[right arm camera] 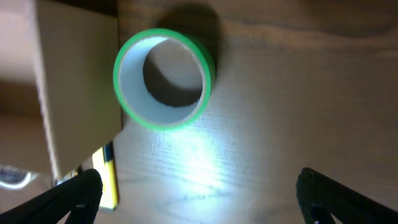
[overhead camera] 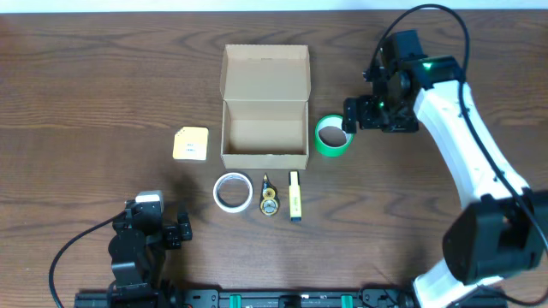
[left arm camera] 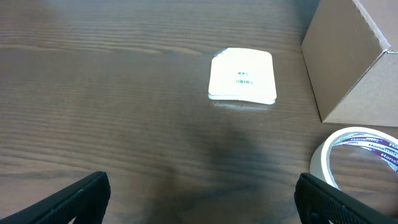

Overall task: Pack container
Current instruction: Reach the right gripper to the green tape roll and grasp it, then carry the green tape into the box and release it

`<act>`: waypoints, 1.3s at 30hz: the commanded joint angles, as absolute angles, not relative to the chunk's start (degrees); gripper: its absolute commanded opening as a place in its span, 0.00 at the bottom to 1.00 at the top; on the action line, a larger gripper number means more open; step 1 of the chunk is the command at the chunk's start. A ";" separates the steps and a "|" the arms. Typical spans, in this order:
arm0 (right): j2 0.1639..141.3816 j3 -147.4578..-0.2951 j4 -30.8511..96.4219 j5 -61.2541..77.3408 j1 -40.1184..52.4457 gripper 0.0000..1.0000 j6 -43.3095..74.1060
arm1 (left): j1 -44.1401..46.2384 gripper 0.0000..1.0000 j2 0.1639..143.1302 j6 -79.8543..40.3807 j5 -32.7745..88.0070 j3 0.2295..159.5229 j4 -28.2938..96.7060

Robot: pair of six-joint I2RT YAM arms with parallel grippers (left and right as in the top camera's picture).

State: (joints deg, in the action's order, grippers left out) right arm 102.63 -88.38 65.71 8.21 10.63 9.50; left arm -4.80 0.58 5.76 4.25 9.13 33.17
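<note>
The right hand (right arm camera: 202, 198) is spread wide and grips nothing. In its wrist view the two dark fingertips sit in the lower corners of the frame, with bare lit wood between them. A green tape roll (right arm camera: 134, 87) lies flat just above the hand in that view, its white inner wall facing the camera. The roll is at the corner of the container (overhead camera: 265, 159); whether they touch cannot be told.

In the overhead view the container is near the centre, left of the right hand, with the green roll between them. It is a tan cardboard box, open, with its flap lid standing back toward the top of the frame and its inside bare.

The left hand (left arm camera: 199, 200) is also wide open and empty, at the lower left of the overhead view, well apart from the container.

A yellow sticky-note pad (overhead camera: 190, 144) lies on the brown wooden surface (overhead camera: 86, 85) left of the box. Below the box lie a white tape roll (overhead camera: 233, 191), a small black-and-gold item (overhead camera: 269, 202) too small to name, and a yellow highlighter (overhead camera: 294, 195), side by side.
</note>
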 commanded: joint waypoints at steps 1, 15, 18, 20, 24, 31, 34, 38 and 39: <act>105.12 -89.23 63.35 8.80 10.92 0.99 10.63 | -4.69 0.96 0.21 5.10 4.03 8.73 33.12; 118.61 -89.19 59.02 3.03 10.96 0.93 11.77 | -4.69 0.96 0.21 5.10 4.05 8.73 33.12; 120.97 -89.19 58.46 3.03 10.98 0.57 11.77 | -4.69 0.96 0.21 5.10 4.05 8.73 33.12; 121.10 -89.19 57.95 3.03 10.96 0.24 11.77 | -4.69 0.96 0.21 5.10 4.05 8.73 33.12; 121.08 -89.21 57.01 3.03 10.98 0.01 11.77 | -4.69 0.96 0.21 5.10 4.03 8.73 33.12; 114.89 -91.39 61.82 0.12 11.00 0.01 11.75 | -4.69 0.96 0.21 5.10 4.05 8.73 33.12; 107.48 -93.47 64.49 -2.39 12.56 0.01 11.70 | -4.69 0.96 0.21 5.10 4.05 8.73 33.12; 98.15 -94.89 64.05 -4.60 18.87 0.01 8.14 | -4.69 0.96 0.21 5.10 4.03 8.73 33.12; 96.68 -95.74 64.07 -6.46 21.34 0.01 7.22 | -4.69 0.96 0.21 5.10 4.05 8.73 33.12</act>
